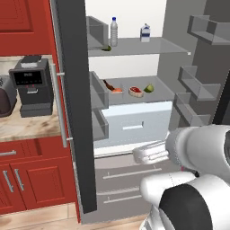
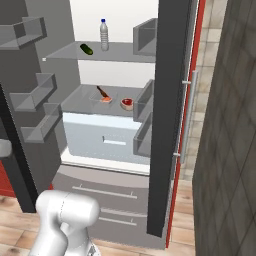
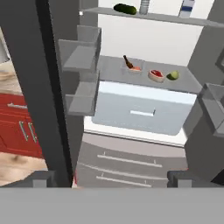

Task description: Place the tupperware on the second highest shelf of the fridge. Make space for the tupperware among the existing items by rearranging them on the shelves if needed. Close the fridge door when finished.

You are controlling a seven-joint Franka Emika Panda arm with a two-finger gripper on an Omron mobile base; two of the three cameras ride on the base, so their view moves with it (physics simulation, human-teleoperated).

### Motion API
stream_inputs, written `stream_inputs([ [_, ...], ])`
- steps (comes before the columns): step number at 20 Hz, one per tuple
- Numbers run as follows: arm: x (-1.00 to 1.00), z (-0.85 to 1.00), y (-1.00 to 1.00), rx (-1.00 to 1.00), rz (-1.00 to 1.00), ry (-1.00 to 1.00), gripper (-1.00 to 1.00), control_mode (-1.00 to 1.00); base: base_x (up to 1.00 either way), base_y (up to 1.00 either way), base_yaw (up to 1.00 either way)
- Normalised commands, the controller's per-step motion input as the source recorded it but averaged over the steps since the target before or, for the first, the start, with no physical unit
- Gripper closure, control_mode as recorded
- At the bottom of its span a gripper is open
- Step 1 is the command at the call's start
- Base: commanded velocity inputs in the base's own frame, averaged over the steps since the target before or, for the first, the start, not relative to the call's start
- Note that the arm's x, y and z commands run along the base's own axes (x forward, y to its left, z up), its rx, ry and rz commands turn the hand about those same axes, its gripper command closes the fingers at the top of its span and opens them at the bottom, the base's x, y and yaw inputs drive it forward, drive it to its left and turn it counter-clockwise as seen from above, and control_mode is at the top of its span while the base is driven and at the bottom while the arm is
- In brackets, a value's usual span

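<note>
The fridge (image 1: 134, 123) stands with both doors swung wide. The right-hand fridge door (image 1: 202, 85) shows grey bins on its inner face. On the upper of the two shelves (image 1: 134, 47) stand a blue-capped bottle (image 1: 113, 31) and a white-and-blue carton (image 1: 145, 33), with a dark green item (image 2: 86, 49) lying beside them. The lower shelf (image 3: 183, 81) carries the tupperware (image 3: 132, 65), a clear box with orange food, next to a piece of red meat (image 3: 156, 75) and a yellow-green item (image 3: 173, 75). My gripper (image 3: 116, 179) is open and empty, well in front of the fridge at drawer height.
The left door (image 1: 74, 103) stands edge-on with a bar handle and bins inside. A white drawer (image 3: 140, 111) sits below the lower shelf, with two grey drawers (image 1: 130, 173) under it. A black coffee machine (image 1: 30, 85) stands on the wooden counter over red cabinets. A dark wall (image 2: 225, 150) rises at the right.
</note>
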Motion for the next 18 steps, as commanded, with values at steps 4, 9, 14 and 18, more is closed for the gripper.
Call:
stream_inputs([
  [4, -0.38, 0.0, 1.0, -0.14, 0.12, -0.37, -1.0, -1.0, 0.0, 0.0, 0.0],
  [9, -0.04, -0.15, 1.0, -0.02, 0.01, -0.34, -1.0, -1.0, 0.0, 0.0, 0.0],
  [14, 0.19, -0.32, 1.0, 0.09, -0.06, -0.29, -1.0, -1.0, 0.0, 0.0, 0.0],
  [18, 0.69, -0.47, 1.0, 0.19, -0.24, -0.25, -1.0, -1.0, 0.0, 0.0, 0.0],
])
